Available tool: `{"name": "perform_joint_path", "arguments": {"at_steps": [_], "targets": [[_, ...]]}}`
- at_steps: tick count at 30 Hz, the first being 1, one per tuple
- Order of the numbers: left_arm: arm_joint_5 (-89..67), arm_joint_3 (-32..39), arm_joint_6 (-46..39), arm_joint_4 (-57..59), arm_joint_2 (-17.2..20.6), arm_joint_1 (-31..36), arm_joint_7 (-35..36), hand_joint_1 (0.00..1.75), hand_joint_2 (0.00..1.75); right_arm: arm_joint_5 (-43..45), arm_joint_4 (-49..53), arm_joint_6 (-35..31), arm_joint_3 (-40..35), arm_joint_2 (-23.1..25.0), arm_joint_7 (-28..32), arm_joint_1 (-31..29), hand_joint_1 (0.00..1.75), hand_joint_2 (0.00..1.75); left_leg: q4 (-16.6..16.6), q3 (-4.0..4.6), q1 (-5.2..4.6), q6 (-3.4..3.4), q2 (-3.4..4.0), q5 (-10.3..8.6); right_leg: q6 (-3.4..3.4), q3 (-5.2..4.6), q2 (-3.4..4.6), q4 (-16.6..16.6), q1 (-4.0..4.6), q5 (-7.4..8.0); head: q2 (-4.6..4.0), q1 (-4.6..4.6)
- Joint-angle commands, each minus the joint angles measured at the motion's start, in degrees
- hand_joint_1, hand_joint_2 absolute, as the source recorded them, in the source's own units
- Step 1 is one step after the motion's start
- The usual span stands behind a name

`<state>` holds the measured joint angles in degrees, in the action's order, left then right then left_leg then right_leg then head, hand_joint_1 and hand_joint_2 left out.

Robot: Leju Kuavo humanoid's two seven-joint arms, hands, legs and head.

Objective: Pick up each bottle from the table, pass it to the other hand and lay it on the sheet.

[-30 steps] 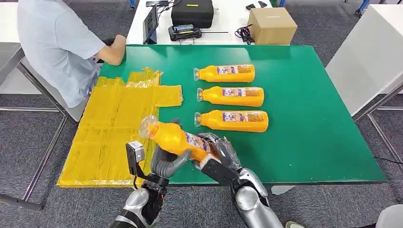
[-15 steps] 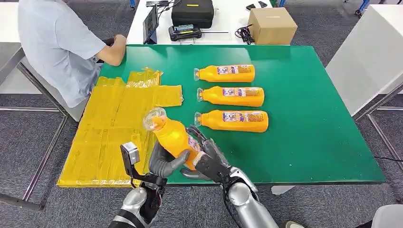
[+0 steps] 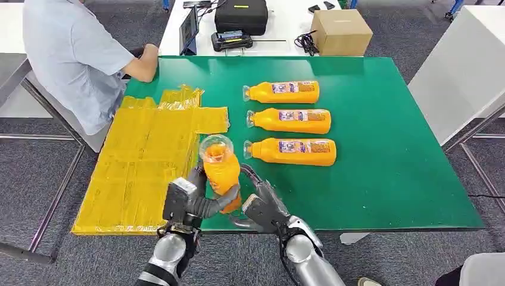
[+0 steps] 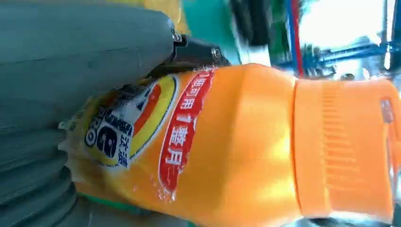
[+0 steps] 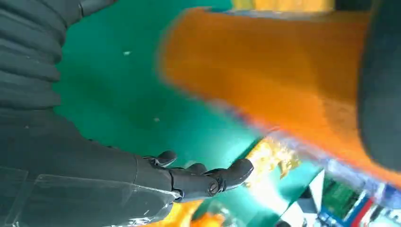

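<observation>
Left hand (image 3: 193, 199) grips an orange bottle (image 3: 221, 170), fingers wrapped round its lower body, bottle near-upright with its clear cap end up, held above the near edge of the green table (image 3: 387, 173) just right of the yellow sheet (image 3: 143, 161). In the left wrist view the thumb (image 4: 85, 52) goes round the bottle's side. Right hand (image 3: 262, 205) sits just right of the bottle, fingers spread and holding nothing; contact with the bottle can't be told. Three more orange bottles (image 3: 292, 121) lie in a row farther back on the table, caps pointing left. A person in a light shirt (image 3: 71, 53) sits at the far left corner.
</observation>
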<state>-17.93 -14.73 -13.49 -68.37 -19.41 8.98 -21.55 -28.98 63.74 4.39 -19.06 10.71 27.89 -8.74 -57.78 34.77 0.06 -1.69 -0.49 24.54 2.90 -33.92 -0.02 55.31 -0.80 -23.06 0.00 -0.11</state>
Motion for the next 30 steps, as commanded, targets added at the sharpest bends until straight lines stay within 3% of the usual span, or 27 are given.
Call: {"name": "perform_joint_path", "arguments": {"at_steps": [1,7,10,17,19,25,26,30], "targets": [[-15.5,9.8,-5.6,-6.0,-0.4,2.7,3.4,1.75,1.75,-4.2,5.8,-2.3,3.9,0.2,0.0,2.0,0.0,1.75,-0.1,-0.21,0.03,0.1,0.1,0.15,-0.13,0.18,0.06,0.1,0.05,-0.13,0.0,-0.02],[-24.3,14.3,-5.3,-9.8,-0.6,3.4,4.6,1.75,1.75,-6.0,11.7,-3.2,5.2,1.5,-0.2,2.8,0.0,1.75,-0.1,-0.1,0.03,0.1,0.12,0.1,-0.13,0.05,0.07,0.1,0.04,-0.09,0.0,0.0],[-43.6,12.7,-11.9,-10.7,0.7,2.8,7.1,1.75,1.75,-6.5,13.0,-3.7,6.2,2.2,-0.2,3.3,0.0,1.75,0.0,-0.08,0.02,0.08,0.05,0.05,-0.09,0.03,0.0,0.1,0.02,-0.06,0.0,0.0],[-43.7,12.7,-12.0,-10.9,0.6,2.7,7.1,1.75,1.75,-6.5,13.0,-3.7,6.2,2.2,-0.2,3.3,0.0,1.75,0.0,-0.15,0.03,0.07,0.05,0.04,-0.09,0.12,0.01,0.0,0.02,-0.06,0.0,0.02],[-57.5,11.8,-13.3,-8.1,2.1,3.3,11.5,1.75,1.75,-5.2,11.6,-2.4,6.4,2.3,0.7,3.1,0.0,1.75,0.0,-0.23,0.0,0.1,0.06,0.06,-0.12,0.2,0.02,0.0,0.01,-0.08,0.0,0.02],[-71.4,7.1,-13.2,6.1,5.7,9.6,15.8,1.75,1.75,-2.8,6.8,-1.4,6.5,1.8,3.6,1.7,0.0,1.75,0.1,-0.33,0.01,0.11,-0.09,-0.02,-0.13,0.32,-0.13,-0.1,0.02,-0.05,0.0,0.0],[-72.1,4.9,-13.7,9.2,7.3,11.2,17.8,1.75,1.75,-2.3,6.0,-1.1,6.2,1.8,4.1,1.1,0.0,1.75,0.1,-0.26,0.01,0.09,-0.1,-0.05,-0.1,0.25,-0.13,-0.1,0.01,-0.02,0.0,0.0],[-72.1,4.7,-14.0,13.6,8.2,13.4,17.6,1.75,1.75,-2.2,5.4,-1.1,5.7,1.8,4.2,0.5,0.0,1.75,0.1,-0.27,0.01,0.1,-0.03,-0.03,-0.12,0.24,-0.07,0.0,0.01,-0.02,0.0,0.0]]}}
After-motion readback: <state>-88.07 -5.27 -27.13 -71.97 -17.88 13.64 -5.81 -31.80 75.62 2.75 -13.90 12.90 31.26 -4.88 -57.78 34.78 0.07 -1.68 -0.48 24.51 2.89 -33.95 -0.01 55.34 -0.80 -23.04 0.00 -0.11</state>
